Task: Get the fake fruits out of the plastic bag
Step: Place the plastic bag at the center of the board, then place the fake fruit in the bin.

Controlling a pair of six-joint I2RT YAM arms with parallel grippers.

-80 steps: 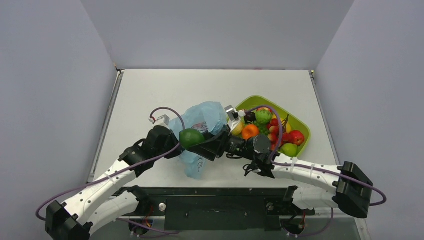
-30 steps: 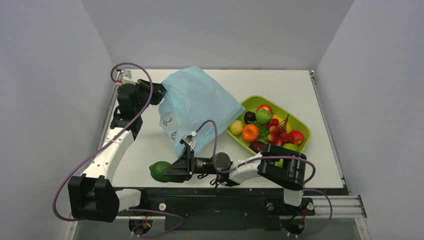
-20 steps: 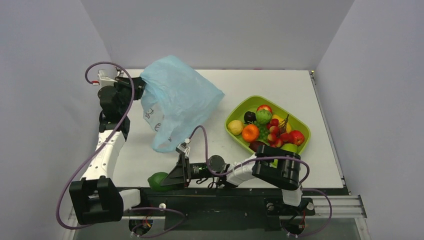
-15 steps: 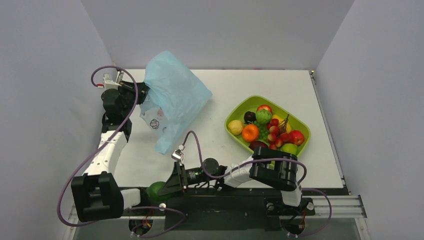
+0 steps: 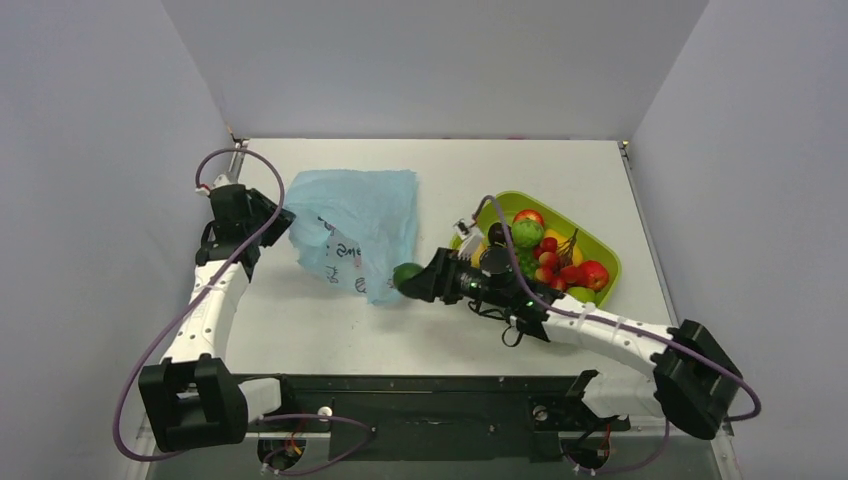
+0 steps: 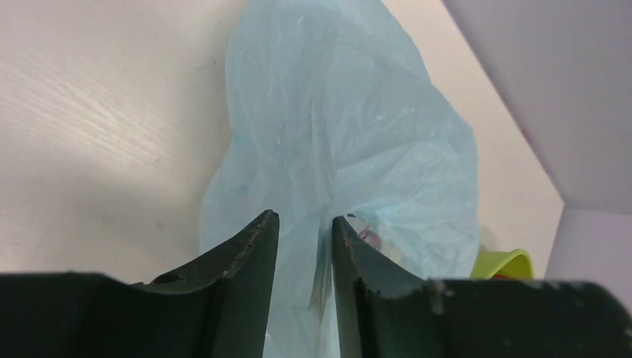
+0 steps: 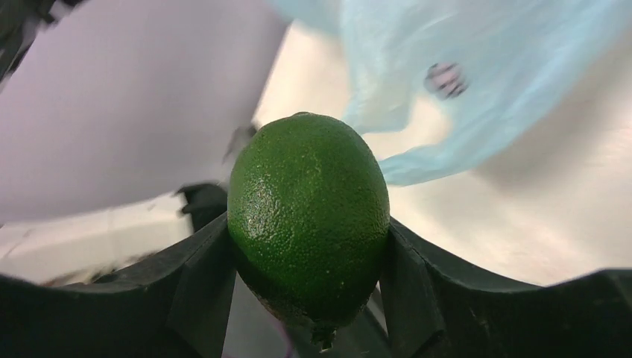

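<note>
Dark green, the oval fruit (image 7: 308,209) sits clamped in the right hand (image 5: 412,279) at mid-frame, just beside the lower right corner of the plastic bag (image 5: 355,215). The likely next move is to carry it right to the green tray (image 5: 611,266) and release it. The left hand (image 6: 304,231) is letting go of a fold at the bag's left edge. Half a second ago the bag hung lifted and the fruit was lower left, at the near edge of the table (image 5: 330,330).
</note>
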